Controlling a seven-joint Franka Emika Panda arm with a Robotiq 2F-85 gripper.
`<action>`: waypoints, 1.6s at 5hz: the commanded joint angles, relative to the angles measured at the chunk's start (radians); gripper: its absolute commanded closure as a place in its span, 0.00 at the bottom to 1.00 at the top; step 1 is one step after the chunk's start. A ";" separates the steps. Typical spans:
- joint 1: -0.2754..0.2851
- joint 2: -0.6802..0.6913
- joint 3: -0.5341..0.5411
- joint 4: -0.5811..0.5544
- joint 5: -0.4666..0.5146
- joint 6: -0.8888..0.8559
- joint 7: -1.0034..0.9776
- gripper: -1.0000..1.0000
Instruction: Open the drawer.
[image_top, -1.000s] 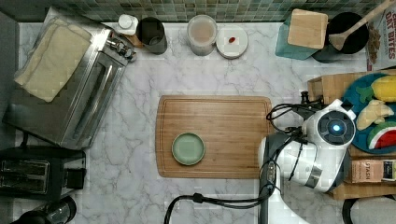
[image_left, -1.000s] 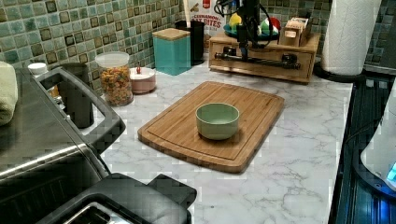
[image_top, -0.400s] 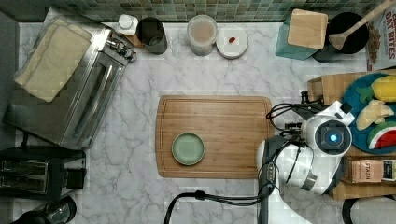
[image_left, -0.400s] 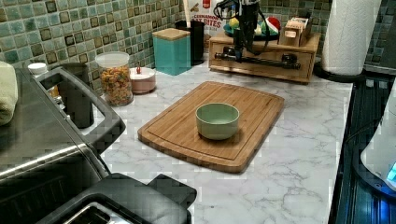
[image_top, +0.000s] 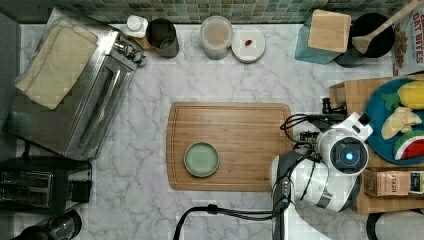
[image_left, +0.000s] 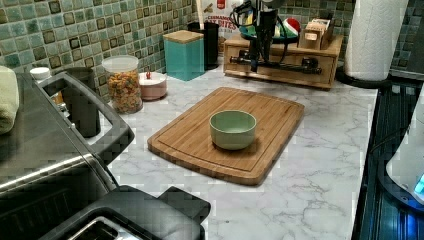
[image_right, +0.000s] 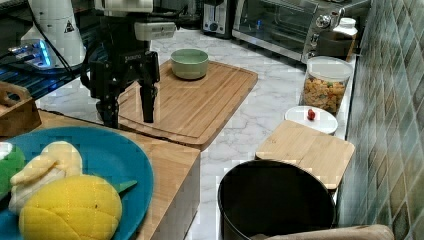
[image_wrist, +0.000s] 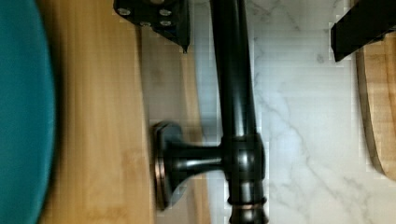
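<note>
Jaws (image_wrist: 261, 28) spread astride drawer (image_left: 280, 62) handle (image_wrist: 236, 116); contact prob. none, unclear.

**Tight gap at drawer front, open counter elsewhere**

End effector (image_right: 127, 112) hangs with fingers spread, straddling the black bar handle (image_wrist: 236, 93) of the drawer (image_left: 280, 67). One finger (image_wrist: 156, 16) sits between bar and drawer face, the other (image_wrist: 364, 25) over bare marble on the outer side. Handle post (image_wrist: 187, 158) blocks sliding along the bar that way. Cutting board (image_top: 230, 145) edge lies near the drawer front, leaving a narrow strip of counter (image_top: 150, 90) between them. Green bowl (image_top: 201, 159) stands well apart on the board. Blue plate (image_right: 100, 160) of toy food covers the cabinet top. Paper towel roll (image_left: 375, 37) stands beside the cabinet at the left view's right.
</note>
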 joint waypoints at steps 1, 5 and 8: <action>-0.085 0.116 0.025 -0.045 0.090 0.134 -0.170 0.00; 0.041 -0.059 0.022 -0.157 0.121 -0.015 -0.048 0.00; 0.119 -0.073 0.150 -0.172 0.270 -0.039 0.022 0.00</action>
